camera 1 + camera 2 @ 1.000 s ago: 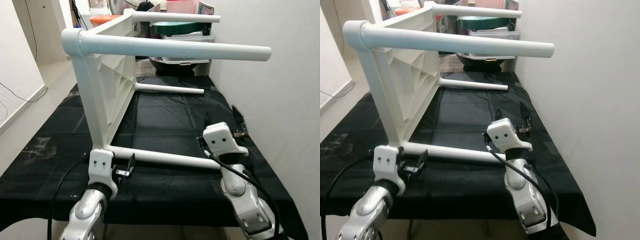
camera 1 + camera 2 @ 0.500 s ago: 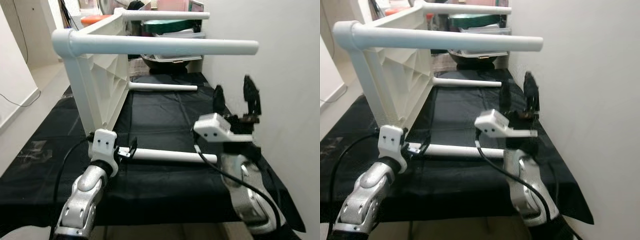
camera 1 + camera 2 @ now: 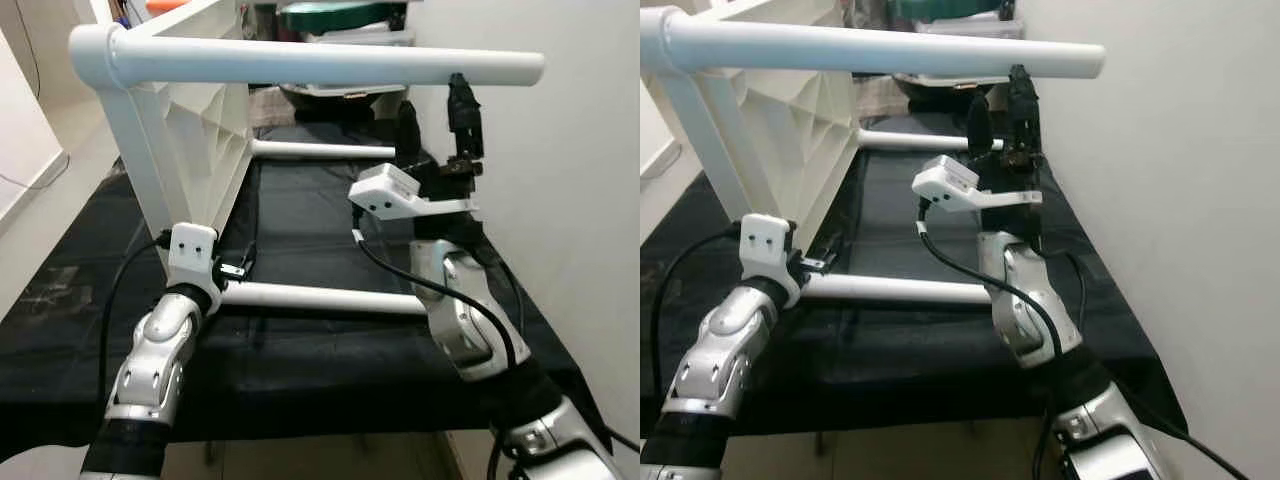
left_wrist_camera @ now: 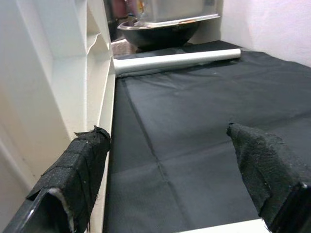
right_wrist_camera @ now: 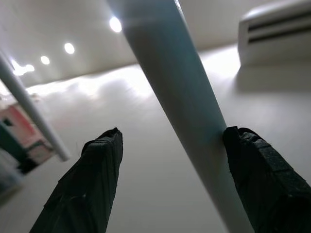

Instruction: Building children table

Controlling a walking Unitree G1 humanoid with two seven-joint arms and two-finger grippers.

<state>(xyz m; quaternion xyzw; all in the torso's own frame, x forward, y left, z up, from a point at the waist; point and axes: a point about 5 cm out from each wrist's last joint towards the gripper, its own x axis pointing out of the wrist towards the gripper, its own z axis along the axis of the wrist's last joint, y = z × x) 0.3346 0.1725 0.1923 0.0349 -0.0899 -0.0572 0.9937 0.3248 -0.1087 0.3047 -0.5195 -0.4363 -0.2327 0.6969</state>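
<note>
– Item one, nearest?
– My left gripper, fingers apart, sat at the lower leg on the black tabletop.
– Beyond?
– My right gripper, fingers spread, straddled the upper leg. The children's table lay sideways; I judged an upward nudge might topple it.

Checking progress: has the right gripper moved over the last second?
Yes. The right gripper rose from the black tabletop toward the upper table leg.
</note>
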